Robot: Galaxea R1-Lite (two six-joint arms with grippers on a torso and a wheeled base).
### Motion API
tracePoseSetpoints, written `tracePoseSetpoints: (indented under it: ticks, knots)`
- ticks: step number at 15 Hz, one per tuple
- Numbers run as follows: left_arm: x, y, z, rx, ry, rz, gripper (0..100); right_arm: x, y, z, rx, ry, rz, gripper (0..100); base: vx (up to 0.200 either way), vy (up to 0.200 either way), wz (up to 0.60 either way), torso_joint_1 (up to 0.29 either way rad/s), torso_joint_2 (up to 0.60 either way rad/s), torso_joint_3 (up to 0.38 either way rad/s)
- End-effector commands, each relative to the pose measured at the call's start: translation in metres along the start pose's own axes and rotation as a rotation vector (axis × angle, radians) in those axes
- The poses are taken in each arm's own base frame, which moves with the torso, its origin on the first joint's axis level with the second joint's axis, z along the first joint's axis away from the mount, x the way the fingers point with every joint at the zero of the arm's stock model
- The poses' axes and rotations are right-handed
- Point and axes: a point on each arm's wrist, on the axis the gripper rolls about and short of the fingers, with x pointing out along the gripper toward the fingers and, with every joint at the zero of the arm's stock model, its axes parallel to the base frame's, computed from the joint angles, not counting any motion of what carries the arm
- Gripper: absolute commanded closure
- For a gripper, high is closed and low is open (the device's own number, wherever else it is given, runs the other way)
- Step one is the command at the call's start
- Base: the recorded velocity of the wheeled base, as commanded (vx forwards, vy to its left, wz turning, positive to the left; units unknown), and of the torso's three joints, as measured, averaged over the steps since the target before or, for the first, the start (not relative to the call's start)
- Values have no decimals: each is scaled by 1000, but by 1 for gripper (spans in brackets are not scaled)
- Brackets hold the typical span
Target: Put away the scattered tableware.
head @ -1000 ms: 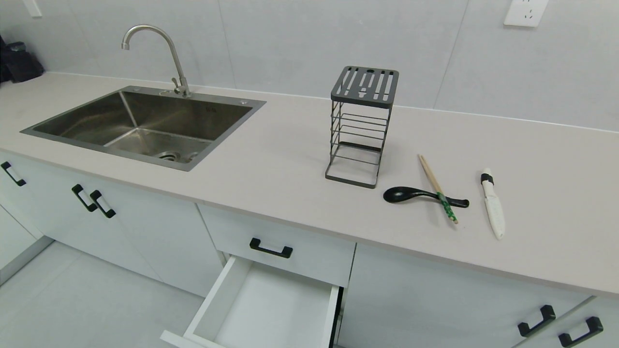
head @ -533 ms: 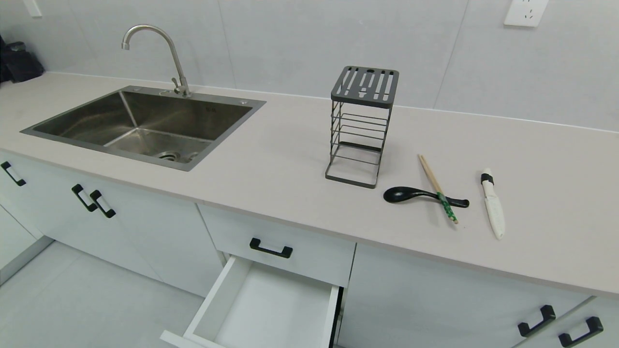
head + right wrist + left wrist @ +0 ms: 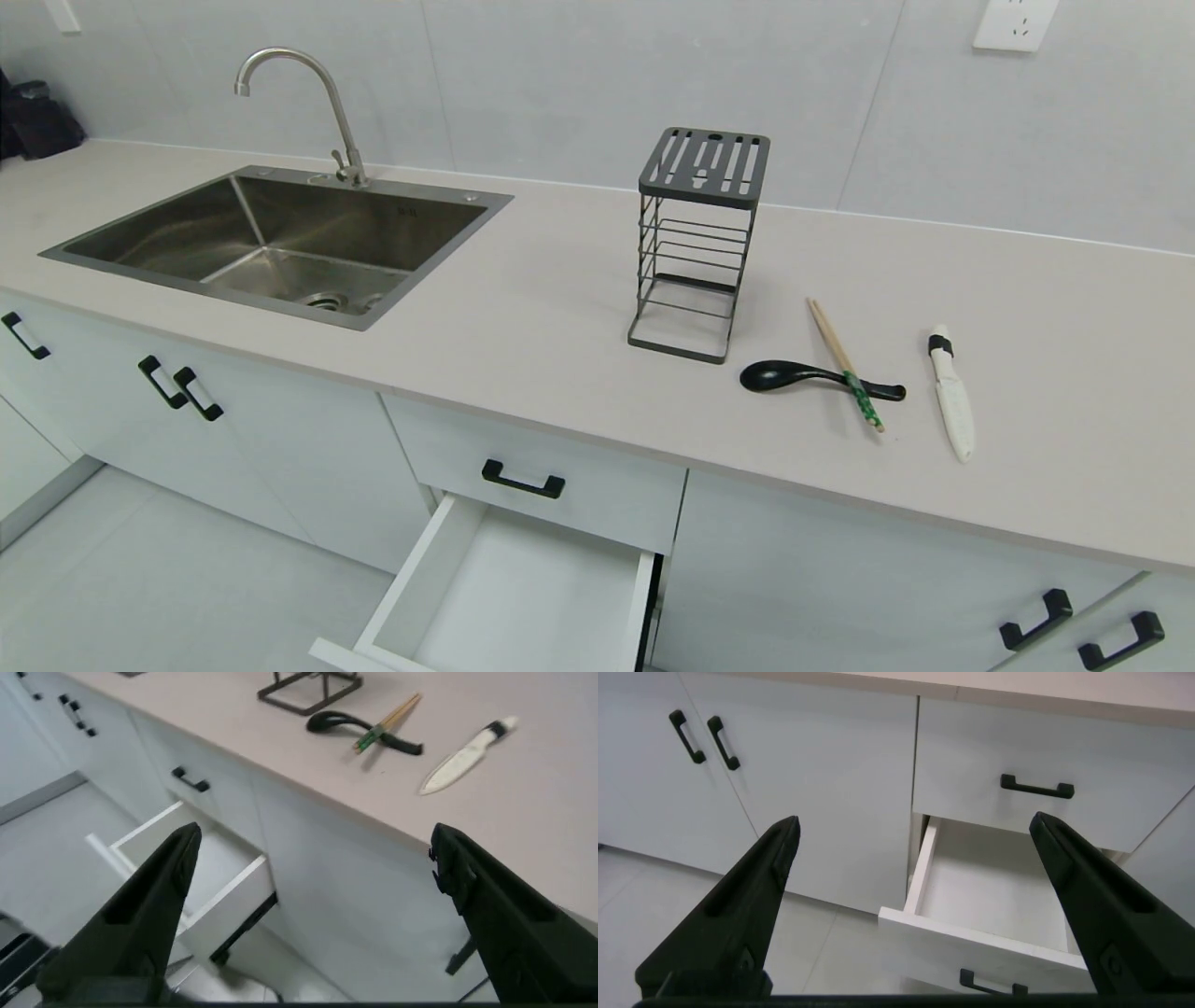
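Observation:
On the counter a black spoon [image 3: 812,376] [image 3: 350,725] lies right of a dark wire rack [image 3: 695,245] [image 3: 308,689]. A pair of chopsticks [image 3: 845,362] [image 3: 388,725] with green ends rests across the spoon's handle. Farther right lies a white knife [image 3: 952,397] [image 3: 464,756] with a black band. My left gripper [image 3: 915,905] hangs open below counter height, facing the pulled-out white drawer [image 3: 990,905]. My right gripper [image 3: 313,915] is open too, low in front of the cabinets, with the tableware beyond it. Both hold nothing.
A steel sink [image 3: 271,245] with a curved tap [image 3: 308,103] takes the counter's left part. Below, the white drawer [image 3: 509,593] stands open under a shut drawer with a black handle [image 3: 523,481]. Cabinet doors with black handles [image 3: 177,387] flank it.

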Motion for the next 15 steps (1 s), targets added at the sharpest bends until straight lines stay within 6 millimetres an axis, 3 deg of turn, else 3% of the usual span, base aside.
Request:
tracePoseSetpoints:
  ticks: [1, 4, 5, 10, 15]
  knots:
    - [0, 0, 0, 0, 2, 0, 0, 36, -15, 27, 69, 186, 54, 0, 0, 0, 0, 0, 0, 0]
    - [0, 0, 0, 0, 2, 0, 0, 60, -25, 46, 98, 248, 51, 0, 0, 0, 0, 0, 0, 0]
    - [0, 0, 0, 0, 2, 0, 0, 76, -32, 57, 119, 287, 43, 0, 0, 0, 0, 0, 0, 0]
    - [0, 0, 0, 0, 2, 0, 0, 128, -48, 45, 169, 486, 36, 0, 0, 0, 0, 0, 0, 0]
    - [0, 0, 0, 0, 2, 0, 0, 185, -36, 43, 136, 504, 43, 0, 0, 0, 0, 0, 0, 0]
